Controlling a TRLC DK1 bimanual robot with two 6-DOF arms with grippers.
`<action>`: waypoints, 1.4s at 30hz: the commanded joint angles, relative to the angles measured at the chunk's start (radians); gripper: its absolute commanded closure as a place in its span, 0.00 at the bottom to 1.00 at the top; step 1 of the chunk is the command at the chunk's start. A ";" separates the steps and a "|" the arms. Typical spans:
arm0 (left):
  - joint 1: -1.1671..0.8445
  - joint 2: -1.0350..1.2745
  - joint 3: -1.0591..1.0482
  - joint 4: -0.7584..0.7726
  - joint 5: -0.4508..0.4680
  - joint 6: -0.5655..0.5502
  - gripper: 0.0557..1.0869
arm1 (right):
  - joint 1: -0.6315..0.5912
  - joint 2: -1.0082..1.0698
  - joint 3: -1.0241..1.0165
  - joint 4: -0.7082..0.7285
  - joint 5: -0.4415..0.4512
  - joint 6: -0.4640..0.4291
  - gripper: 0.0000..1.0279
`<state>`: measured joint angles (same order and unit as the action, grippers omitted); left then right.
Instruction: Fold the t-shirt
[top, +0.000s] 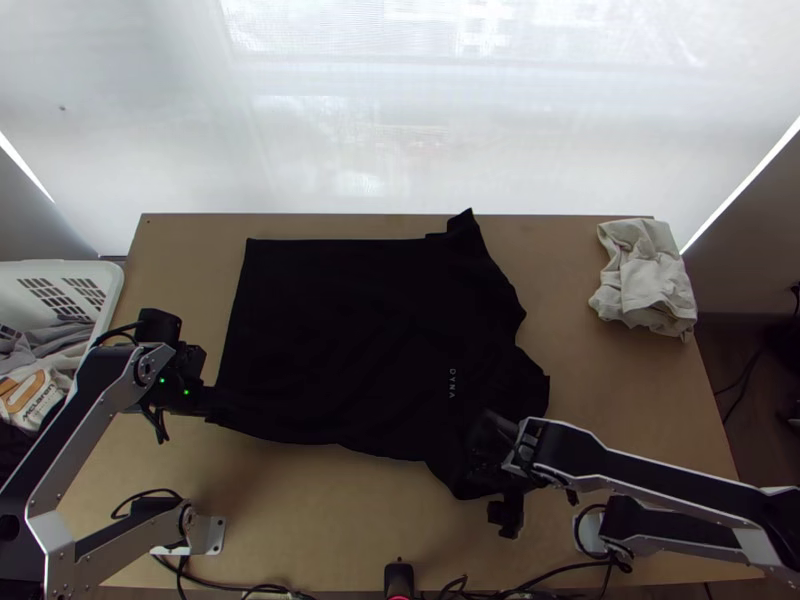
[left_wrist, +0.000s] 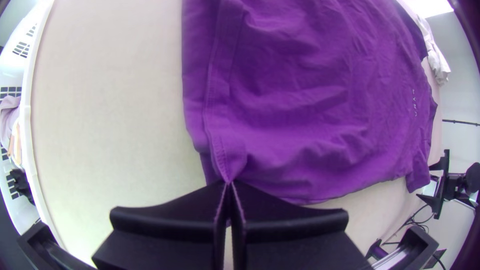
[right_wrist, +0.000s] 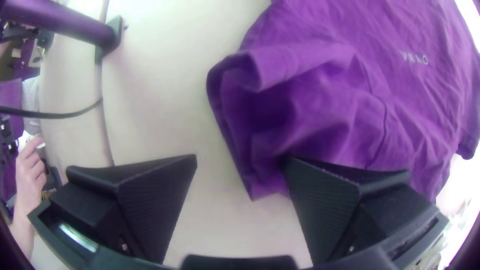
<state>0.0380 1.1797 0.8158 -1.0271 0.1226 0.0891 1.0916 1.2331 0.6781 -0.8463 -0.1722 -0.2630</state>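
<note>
Tool R (top: 490, 475), fingers apart, at tee's near sleeve (right_wrist: 310, 110); tool L (top: 213, 402) clamped on hem corner (left_wrist: 227, 167). Purple tee (top: 350, 340) spread on table (top: 300, 500), neck end twd R. Lt. cloth (top: 645, 285) bunched, far R.

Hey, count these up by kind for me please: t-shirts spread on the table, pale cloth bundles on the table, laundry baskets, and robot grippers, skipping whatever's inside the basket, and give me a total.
Spread t-shirt: 1
Pale cloth bundle: 1
Laundry basket: 1
Grippers: 2 (left gripper, right gripper)
Total: 5
</note>
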 joint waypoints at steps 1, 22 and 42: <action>0.000 0.003 -0.015 0.010 0.002 0.000 0.97 | -0.064 0.046 0.038 0.058 0.019 -0.012 0.18; -0.004 0.015 -0.024 0.038 0.003 0.003 0.97 | -0.061 -0.107 0.167 -0.272 0.020 -0.008 0.05; 0.003 0.023 -0.040 0.079 0.003 -0.003 0.97 | -0.004 0.072 0.077 -0.218 -0.013 -0.004 0.16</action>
<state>0.0399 1.1877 0.7753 -0.9661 0.1265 0.0860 1.0840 1.2449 0.7628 -1.1110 -0.1802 -0.2710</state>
